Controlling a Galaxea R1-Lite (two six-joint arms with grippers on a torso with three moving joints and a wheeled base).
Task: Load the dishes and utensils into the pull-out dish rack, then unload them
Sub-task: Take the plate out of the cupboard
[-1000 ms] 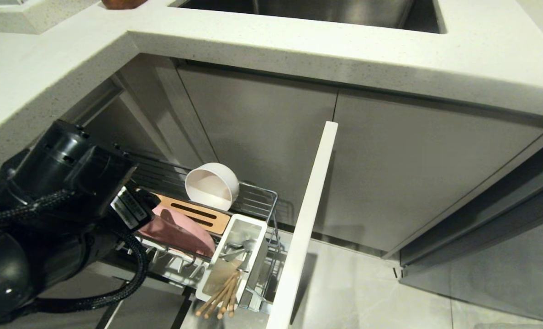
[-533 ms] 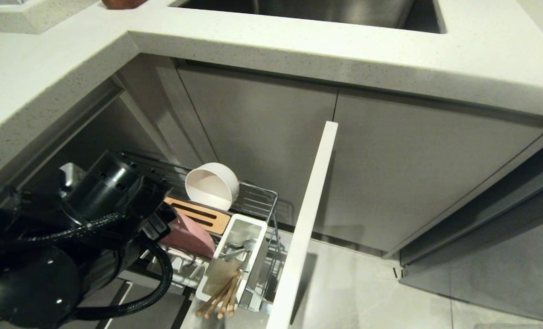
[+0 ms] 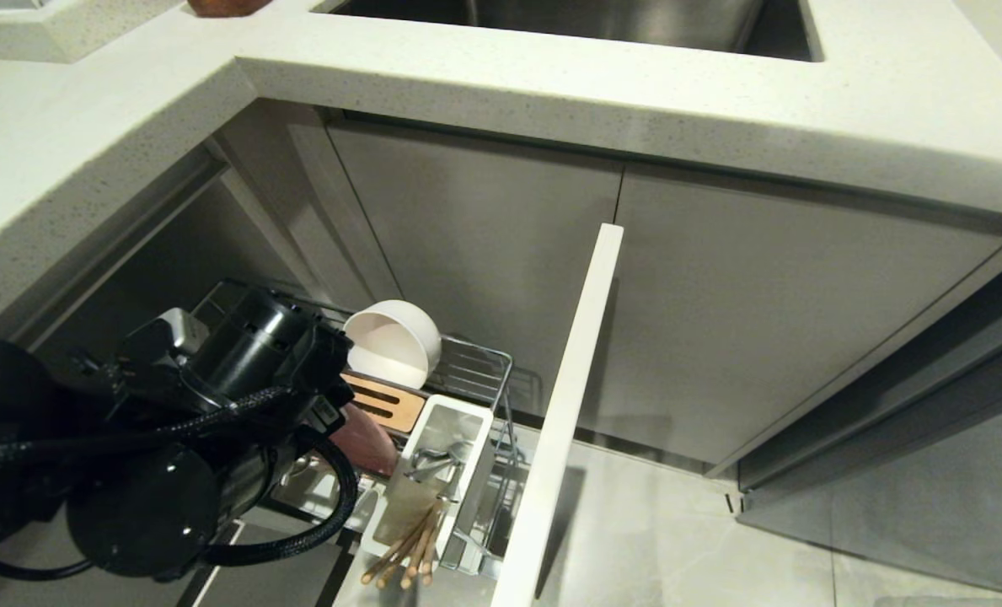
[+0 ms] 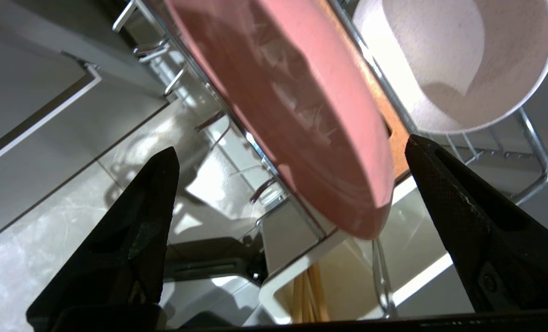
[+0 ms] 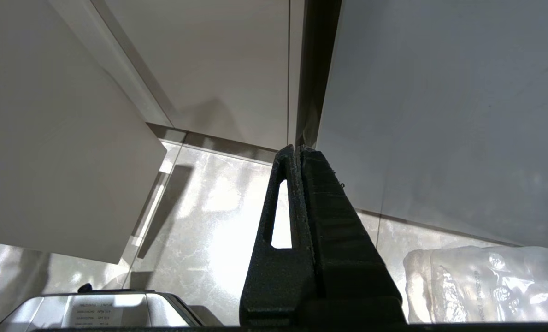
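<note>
- While the left gripper (image 4: 292, 161) hangs over the rack (image 3: 484, 371), its jaws stand wide apart with the pink plate (image 4: 292, 106) between the fingers (image 4: 135, 240), touching neither.
- Plate stands on edge in the rack, beside the wooden strip (image 3: 383, 402).
- Bowl (image 3: 391, 344) lies tilted on its side at the rack's far end, behind the strip.
- Chopsticks (image 3: 404, 552) and spoon (image 3: 429, 464) sit in the white caddy (image 3: 467, 421), near the cabinet front (image 3: 564, 405).
- Right gripper (image 5: 299, 152) hangs over the floor, jaws closed on nothing.
</note>
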